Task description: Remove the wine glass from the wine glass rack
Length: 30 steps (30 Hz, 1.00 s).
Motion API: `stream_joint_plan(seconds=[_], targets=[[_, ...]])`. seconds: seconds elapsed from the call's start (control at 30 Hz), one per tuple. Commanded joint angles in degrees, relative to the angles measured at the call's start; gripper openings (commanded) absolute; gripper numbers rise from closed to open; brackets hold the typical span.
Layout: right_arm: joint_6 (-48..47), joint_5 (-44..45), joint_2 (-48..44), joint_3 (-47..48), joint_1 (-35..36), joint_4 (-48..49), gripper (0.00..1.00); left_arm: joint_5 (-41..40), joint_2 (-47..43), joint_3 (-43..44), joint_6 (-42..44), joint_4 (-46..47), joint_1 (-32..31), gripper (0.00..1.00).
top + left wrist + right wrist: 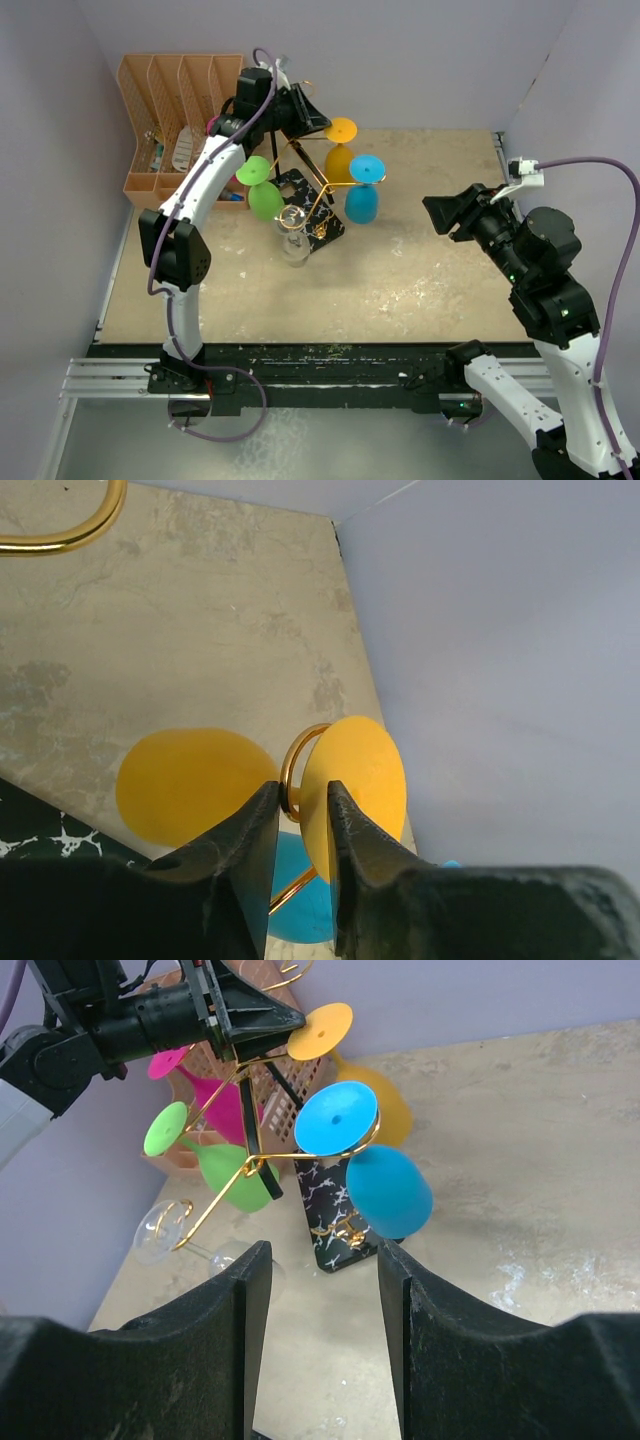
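The wine glass rack, gold wire arms (306, 197) on a black white-veined base (325, 222), stands at the back left of the table. A yellow wine glass (341, 131) hangs upside down from its far arm. My left gripper (322, 122) is closed to a narrow gap at the edge of that glass's foot. In the left wrist view the gold curl (290, 765) and the edge of the yellow foot (360, 780) show between the gripper's fingers. My right gripper (440, 212) is open and empty, well right of the rack; it shows as open in its own view (320, 1260).
A blue glass (362, 200), a green glass (265, 198) and a clear glass (293, 240) also hang on the rack; a pink one (215, 1100) shows behind. An orange slotted organiser (175, 90) stands at the back left against the wall.
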Motion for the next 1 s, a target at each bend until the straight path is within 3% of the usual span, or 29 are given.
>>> stream_joint_plan(seconds=[0.0, 0.17, 0.57, 0.97], targets=[[0.2, 0.4, -0.6, -0.1, 0.0, 2.3, 0.5, 2.7, -1.4, 4.4, 0.7, 0.0, -0.7, 0.38], [0.3, 0.3, -0.6, -0.2, 0.0, 2.5, 0.5, 2.5, -1.6, 6.8, 3.6, -5.0, -0.7, 0.49], [0.4, 0.2, -0.8, -1.1, 0.0, 2.8, 0.5, 3.0, -0.6, 10.8, 8.9, -15.5, -1.0, 0.47], [0.6, 0.3, -0.9, -1.5, 0.0, 3.0, 0.5, 4.4, 0.3, 10.3, 6.8, -11.5, -1.4, 0.45]])
